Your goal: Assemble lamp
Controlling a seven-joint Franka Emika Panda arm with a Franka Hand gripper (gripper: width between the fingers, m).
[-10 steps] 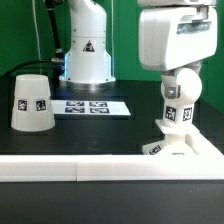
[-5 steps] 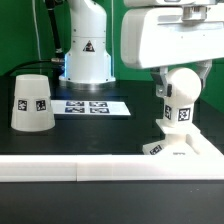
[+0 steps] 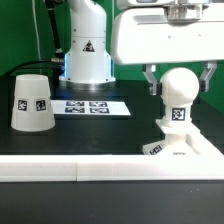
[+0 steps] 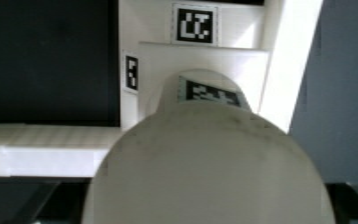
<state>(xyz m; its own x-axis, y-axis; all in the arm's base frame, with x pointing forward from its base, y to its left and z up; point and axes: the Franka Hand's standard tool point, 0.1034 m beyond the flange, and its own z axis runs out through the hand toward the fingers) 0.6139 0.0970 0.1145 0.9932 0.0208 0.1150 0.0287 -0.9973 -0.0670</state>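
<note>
End effector [image 3: 178, 85] closed on the bulb [image 3: 178, 100] top, fingers touching it. Base [image 3: 178, 148] under bulb, seated upright. Shade [image 3: 32, 103] on counter [image 3: 100, 135], well to bulb's exterior-view left.

The tagged white bulb [image 4: 202, 160] fills the foreground.

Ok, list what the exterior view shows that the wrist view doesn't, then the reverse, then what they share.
Exterior view only: the shade standing wide end down at that view's left, the marker board, the arm's pedestal, and the gripper closed on the bulb, fingers touching it. Wrist view only: the bulb from above, filling the lower middle of the frame. Both: the bulb and, it seems, the tagged base under it.
</note>
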